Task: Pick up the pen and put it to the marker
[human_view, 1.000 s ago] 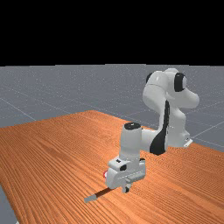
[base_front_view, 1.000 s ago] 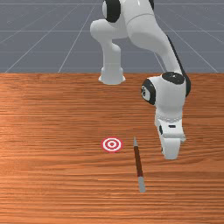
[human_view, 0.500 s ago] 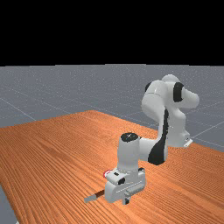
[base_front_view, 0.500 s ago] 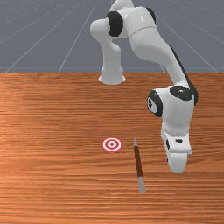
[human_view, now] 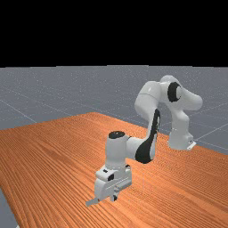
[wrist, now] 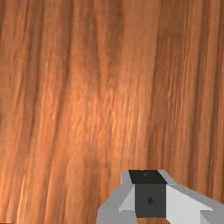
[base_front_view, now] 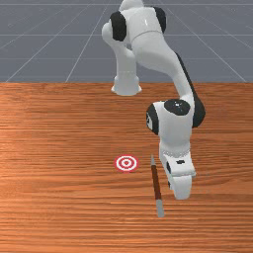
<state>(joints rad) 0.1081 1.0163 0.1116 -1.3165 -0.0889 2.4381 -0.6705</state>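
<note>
Front view: the pen [base_front_view: 156,184] lies on the worktop [base_front_view: 59,202], to the front view's left of my hand [base_front_view: 180,185], its length running roughly cameraward. Far view: its grey end [human_view: 92,202] juts past me. Wrist view: wide or narrow, I cannot tell.

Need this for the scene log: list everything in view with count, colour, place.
Pen: 1, brown with grey ends, lying on the table, between marker and gripper in the front view
Marker: 1, red and white rings, flat on the table, to the front view's left of the pen
Table: 1, orange-brown wood, under pen and marker
Floor: 1, grey with pale lines, beyond the table
Backdrop: 1, black, top of the far view
Arm: 1, white with black parts, base near the table's far edge in the front view
Gripper: 1, mostly white, at the arm's end, over the table
</note>
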